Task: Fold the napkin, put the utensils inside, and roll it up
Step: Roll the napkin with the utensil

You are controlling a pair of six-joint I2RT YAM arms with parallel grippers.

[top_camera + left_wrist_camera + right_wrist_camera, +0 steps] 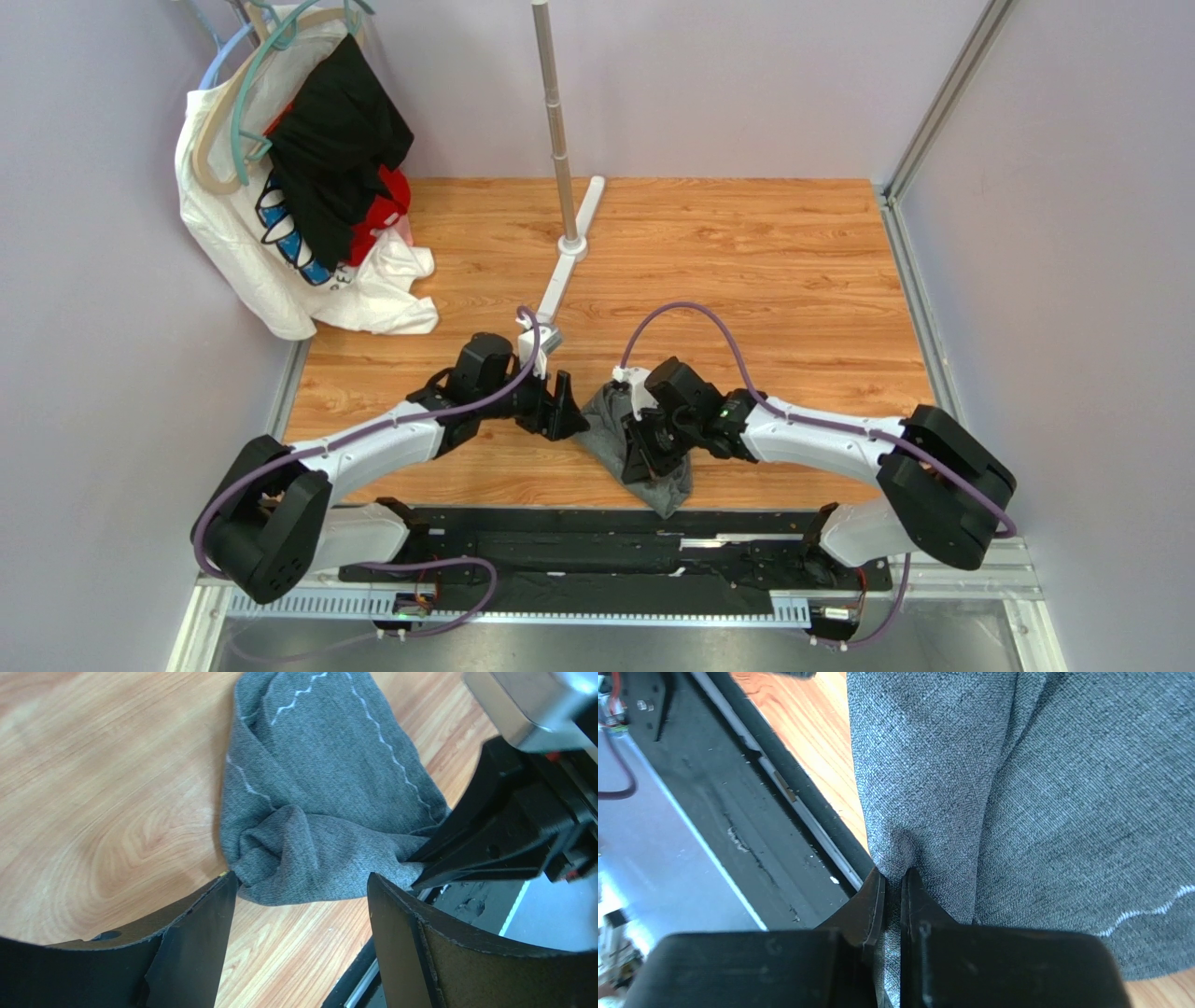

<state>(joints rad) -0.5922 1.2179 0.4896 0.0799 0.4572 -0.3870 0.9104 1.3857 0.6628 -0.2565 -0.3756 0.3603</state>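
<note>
The napkin [617,427] is a dark grey cloth with a pale stitched line, lying bunched on the wooden table between the two arms, near the front edge. The left wrist view shows the napkin [316,805] crumpled just ahead of my left gripper [302,885], whose fingers stand open with the napkin's near edge between their tips. My left gripper [565,406] sits just left of the cloth. My right gripper [648,451] is shut on a fold of the napkin [1018,791], and in the right wrist view the fabric is pinched between the right gripper's [892,882] fingertips. No utensils show in any view.
A metal pole on a white cross base [568,241] stands at the table's middle back. White, black and red clothes on hangers [302,182] hang at the back left. The black rail [589,539] runs along the table's front edge, close under the napkin.
</note>
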